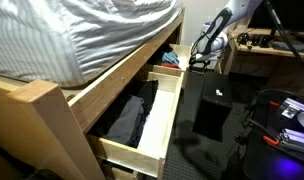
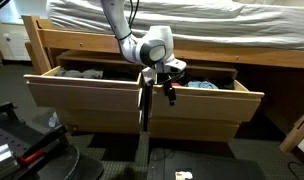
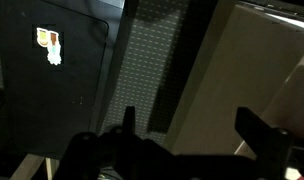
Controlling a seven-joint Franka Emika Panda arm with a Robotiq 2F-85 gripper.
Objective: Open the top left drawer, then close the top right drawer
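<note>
From my station, the top left drawer (image 2: 82, 100) stood pulled well out from under the bed (image 2: 192, 25), with black clothing lying in it, so I judged the first half of the job done. In an exterior view its long pine side (image 1: 160, 120) reached far out over the floor. The top right drawer (image 2: 207, 108) was out as well, with blue clothes showing over its front, so that was the one left to push shut.

That was why I had the hand (image 2: 170, 88) where it was: just in front of the right drawer's front board, at the end nearest the gap between the two drawers. From there I reckoned a straight push would send the drawer home. I couldn't tell whether the fingers were touching the wood.

The arm (image 2: 120, 25) hung down from above the mattress edge, bent at the wrist, with the hand pointing down and slightly outward. In the wrist view the hand (image 3: 192, 140) had its fingers spread wide with nothing between them. Pale wood lay to one side and the black floor mat (image 3: 52, 90) below.
</note>
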